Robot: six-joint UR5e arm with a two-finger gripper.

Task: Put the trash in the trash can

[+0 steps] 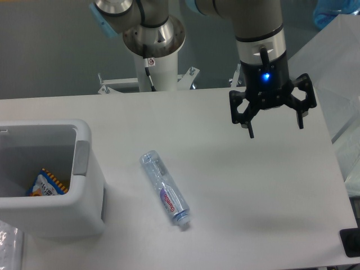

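Lying on the bench (236, 197) — one bottle (165, 189); one trash can (84, 185) at nine o'clock, one wrapper (46, 184) inside; one end effector (274, 131) at two o'clock — released, empty.

The hand (275, 130) hangs spread above the table (270, 197), well apart from the bottle (164, 189).

Mostly plastic and smooth matt surfaces

The bottle (165, 189) is clear, crinkled plastic with a glossy sheen and a printed purple-and-white label. The trash can (84, 169) at near left looks like smooth white plastic, faintly shiny, with a matt grey side panel. Inside it a snack wrapper (46, 184) looks like glossy foil. The table (236, 197) is smooth, matt white. The gripper (273, 126) is matt black, under a polished silver-grey arm (256, 22).
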